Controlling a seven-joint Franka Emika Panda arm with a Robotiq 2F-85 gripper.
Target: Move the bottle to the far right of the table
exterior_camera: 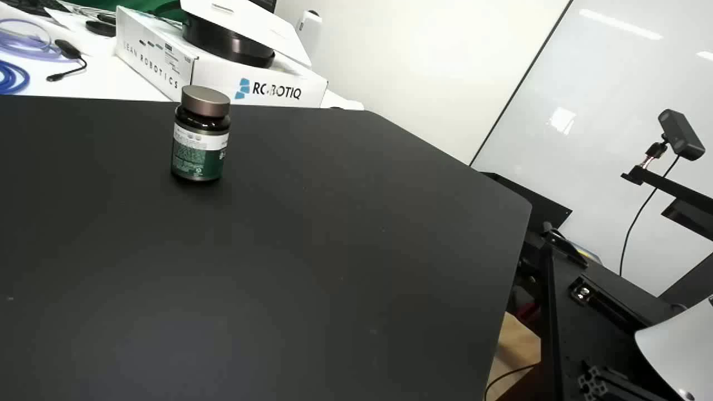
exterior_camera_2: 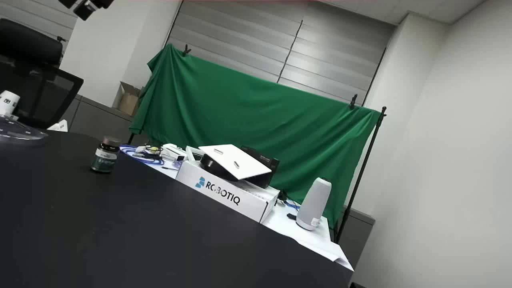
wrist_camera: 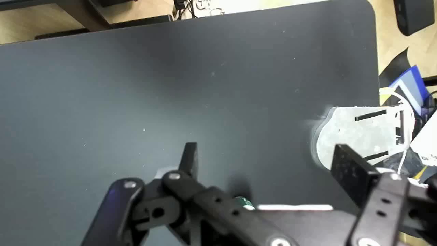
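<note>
In an exterior view the bottle (exterior_camera: 198, 139) stands upright on the surface (exterior_camera: 334, 250) at ten o'clock, its cap (exterior_camera: 205, 101) hiding a corner of the box (exterior_camera: 223, 78) lettered "LEAN ROBOTICS" and "ROBOTIQ". In an exterior view the bottle (exterior_camera_2: 105, 160) stands at nine o'clock, its label (exterior_camera_2: 105, 155) too small to read. In the wrist view the gripper (wrist_camera: 268, 162), jaws wide apart, mostly hides the bottle (wrist_camera: 243, 201) at five o'clock.

Below your gripper (wrist_camera: 269, 160) spreads the tabletop (wrist_camera: 205, 102), where the pill bottle (wrist_camera: 243, 201) stands, partly hidden behind the gripper in your wrist view.
</note>
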